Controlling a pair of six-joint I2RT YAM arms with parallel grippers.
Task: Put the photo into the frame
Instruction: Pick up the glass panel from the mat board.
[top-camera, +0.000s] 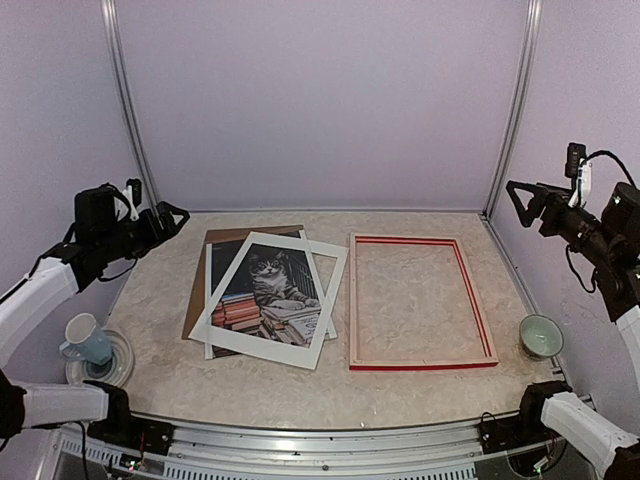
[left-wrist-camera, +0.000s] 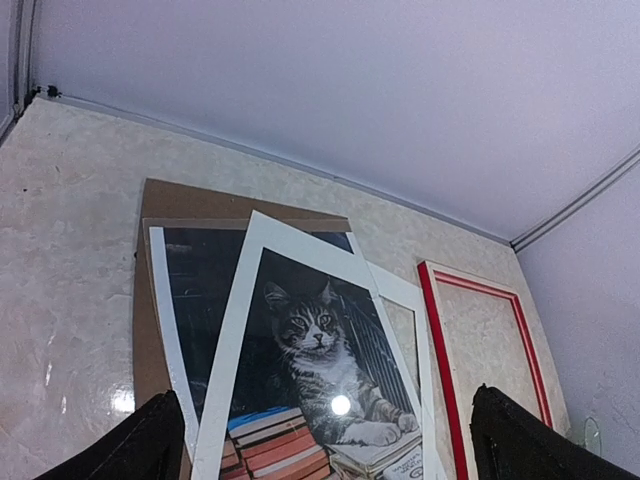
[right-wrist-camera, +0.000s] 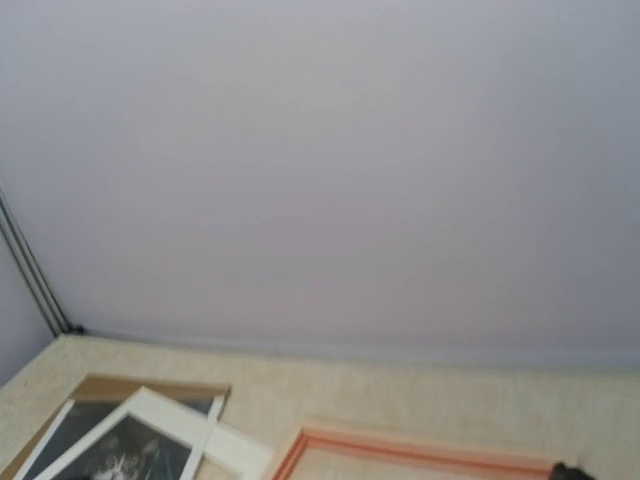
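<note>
Nothing is getting done yet: the glossy photo (top-camera: 262, 285) is lying left of centre on the marbled table (top-camera: 160, 300), sandwiched between a tilted white mat (top-camera: 327, 300) and a brown board (top-camera: 196, 290). The frame (top-camera: 425, 366) is sitting empty just beside it, thin red bars around bare tabletop. The left gripper (top-camera: 180, 218) and right gripper (top-camera: 517, 205) are hanging raised at the sides, spread wide, holding nothing.

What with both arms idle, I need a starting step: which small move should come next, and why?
Probably lower the open left fingers toward the left edge of the white mat to lift it away: the mat lies tilted on top of the photo, while the frame sits empty beside them.
</note>
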